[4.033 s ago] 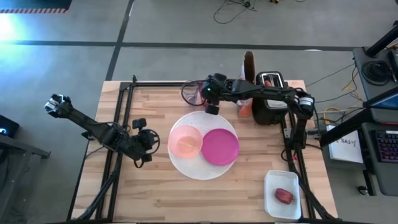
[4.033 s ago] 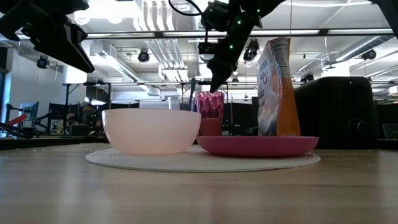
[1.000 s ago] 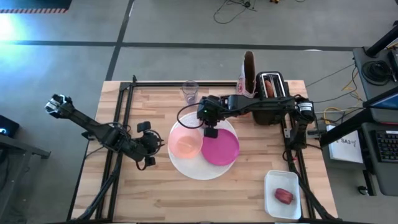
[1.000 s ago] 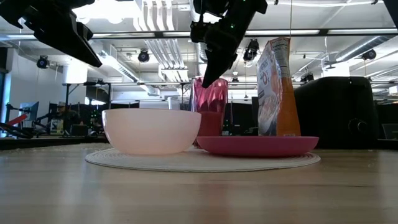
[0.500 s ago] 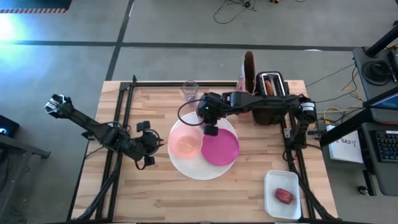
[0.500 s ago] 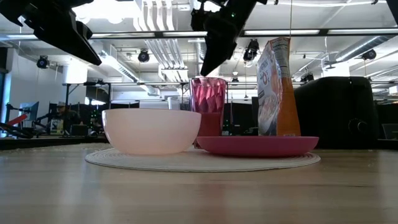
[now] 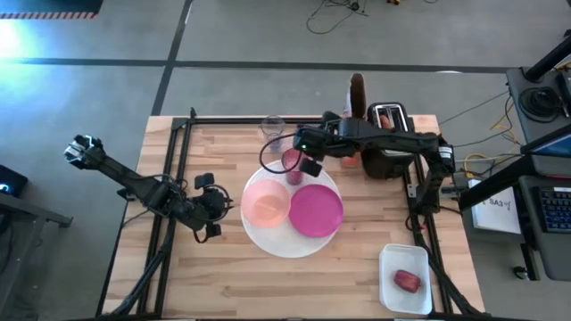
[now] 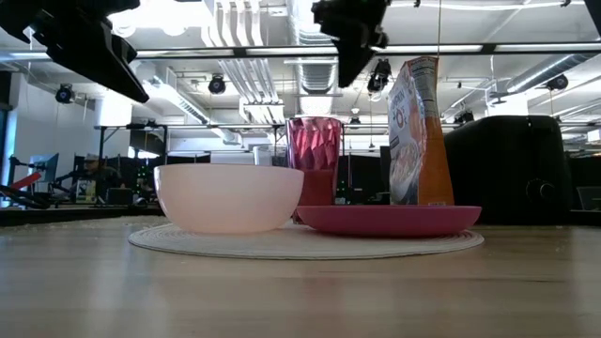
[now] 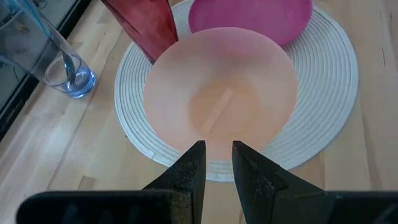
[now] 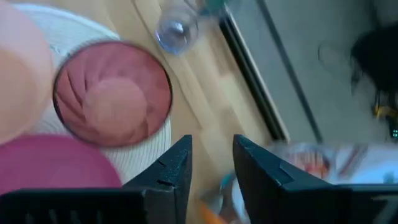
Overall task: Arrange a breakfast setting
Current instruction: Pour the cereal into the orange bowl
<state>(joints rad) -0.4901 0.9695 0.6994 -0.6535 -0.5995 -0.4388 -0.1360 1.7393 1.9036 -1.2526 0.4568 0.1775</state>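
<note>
A large white placemat (image 7: 268, 239) lies mid-table. On it stand a pale pink bowl (image 7: 266, 202), a magenta plate (image 7: 316, 210) and, on its far part, the pink translucent cup (image 7: 291, 161), upright on its base (image 8: 315, 160). My right gripper (image 7: 310, 166) hangs open above and just right of the cup (image 10: 112, 93), touching nothing; in the low view it is well above the rim (image 8: 349, 56). My left gripper (image 7: 217, 207) waits narrowly open left of the bowl (image 9: 217, 106). The small red food (image 7: 407, 281) lies in a white tray.
A clear tumbler (image 7: 272, 127) with a teal handle in it (image 9: 59, 53) stands on the table beyond the cup. A cereal box (image 8: 413, 131) and the black toaster (image 7: 388, 141) stand at the far right. The white tray (image 7: 393, 259) sits at the near right corner.
My right gripper has brought the tilted cup down onto the far part of the white placemat, set it upright behind the bowl, let go, then risen and drawn back toward the table's right. The cup stays standing.
</note>
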